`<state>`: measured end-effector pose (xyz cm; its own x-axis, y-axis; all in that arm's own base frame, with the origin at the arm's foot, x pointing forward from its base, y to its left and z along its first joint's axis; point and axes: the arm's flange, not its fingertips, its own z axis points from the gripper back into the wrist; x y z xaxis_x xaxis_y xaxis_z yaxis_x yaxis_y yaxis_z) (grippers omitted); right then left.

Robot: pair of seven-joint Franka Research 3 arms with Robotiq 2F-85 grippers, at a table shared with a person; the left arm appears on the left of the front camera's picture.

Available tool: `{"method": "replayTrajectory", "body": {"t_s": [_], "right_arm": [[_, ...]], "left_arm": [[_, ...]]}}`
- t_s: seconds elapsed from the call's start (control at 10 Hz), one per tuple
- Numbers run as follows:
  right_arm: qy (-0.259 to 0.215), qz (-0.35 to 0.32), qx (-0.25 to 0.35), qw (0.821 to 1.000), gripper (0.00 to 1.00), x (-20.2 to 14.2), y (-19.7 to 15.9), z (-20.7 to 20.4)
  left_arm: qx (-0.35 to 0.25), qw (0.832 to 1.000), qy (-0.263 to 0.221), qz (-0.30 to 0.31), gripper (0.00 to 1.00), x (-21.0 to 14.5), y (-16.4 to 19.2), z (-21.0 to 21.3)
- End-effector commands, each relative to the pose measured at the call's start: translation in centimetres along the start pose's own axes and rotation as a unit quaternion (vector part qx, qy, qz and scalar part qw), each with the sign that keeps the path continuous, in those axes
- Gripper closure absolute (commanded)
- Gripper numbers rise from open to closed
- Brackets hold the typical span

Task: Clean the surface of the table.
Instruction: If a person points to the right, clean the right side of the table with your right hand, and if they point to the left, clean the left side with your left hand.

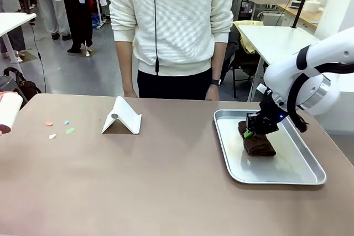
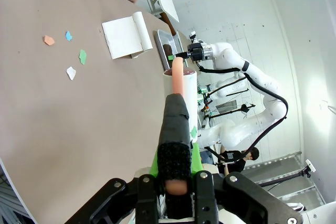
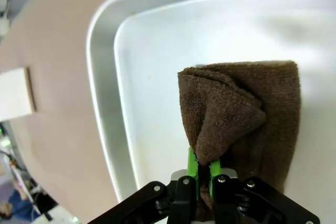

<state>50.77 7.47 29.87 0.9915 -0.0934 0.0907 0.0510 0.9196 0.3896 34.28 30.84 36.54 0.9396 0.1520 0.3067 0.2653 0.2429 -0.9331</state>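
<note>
The brownish table [image 1: 166,181] carries several small paper scraps, orange [image 1: 48,123], blue [image 1: 66,122], green [image 1: 70,131] and white [image 1: 52,136], near its left end; the left wrist view shows the scraps [image 2: 82,56] too. My right gripper [image 1: 255,128] is down in the silver tray [image 1: 287,178], shut on a raised fold of a brown cloth [image 1: 259,145]. In the right wrist view its green pads [image 3: 192,165] pinch the cloth [image 3: 247,103]. My left gripper [image 2: 177,100] is shut on the black handle of a white roller with a pink rim [image 2: 187,85], which hangs at the table's left edge [image 1: 8,111].
A white folded stand [image 1: 123,117] sits left of the middle, between the scraps and the tray. A person in a white sweater [image 1: 171,26] stands at the far edge with hands low by the table. White-topped tables stand behind on both sides.
</note>
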Motion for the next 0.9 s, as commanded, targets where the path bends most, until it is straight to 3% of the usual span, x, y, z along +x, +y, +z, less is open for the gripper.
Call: {"method": "replayTrajectory", "body": {"t_s": [0.0,0.2,0.4,0.6,0.8], "right_arm": [[0.014,-0.074,-0.027,0.997,1.00,0.9,-2.6,0.1],[0.036,-0.150,-0.030,0.988,1.00,1.4,-4.4,1.6],[0.080,-0.182,-0.020,0.980,1.00,0.9,-5.3,2.4],[0.140,-0.167,-0.001,0.976,1.00,0.1,-5.5,3.0],[0.189,-0.094,0.058,0.976,1.00,-0.9,-4.9,3.6]], "left_arm": [[0.001,1.000,0.004,-0.009,1.00,-0.2,-0.4,0.0],[0.001,1.000,0.004,-0.009,1.00,-0.2,-0.4,0.0],[0.001,1.000,0.004,-0.009,1.00,-0.2,-0.4,0.0],[0.001,1.000,0.004,-0.009,1.00,-0.2,-0.4,0.0],[0.001,1.000,0.004,-0.009,1.00,-0.2,-0.4,0.0]]}}
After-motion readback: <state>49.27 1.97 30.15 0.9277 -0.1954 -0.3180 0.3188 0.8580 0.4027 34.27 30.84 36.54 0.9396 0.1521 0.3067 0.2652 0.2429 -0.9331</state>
